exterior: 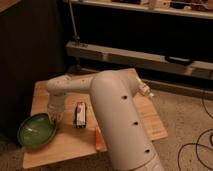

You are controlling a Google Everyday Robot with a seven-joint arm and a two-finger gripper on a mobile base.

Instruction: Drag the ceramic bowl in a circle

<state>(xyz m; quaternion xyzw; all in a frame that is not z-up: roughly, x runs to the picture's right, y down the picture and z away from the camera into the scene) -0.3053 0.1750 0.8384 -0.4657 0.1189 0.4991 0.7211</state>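
Bowl (36, 132), green and glossy, sits at the front-left corner of the wooden table (150, 117), its left edge close to the table's edge. The gripper (53, 118) hangs from the white arm (117, 107) at the bowl's right rim, seemingly reaching just inside it; how far it is open, and whether it has hold of the rim, I cannot tell. The arm crosses the table from the lower right and bends down over the bowl. Just right of the gripper lies a small dark-and-white packet (80, 115). An orange thing (98, 140) lies near the front edge, partly hidden by the arm. Behind the table stands a dark shelf (140, 54).
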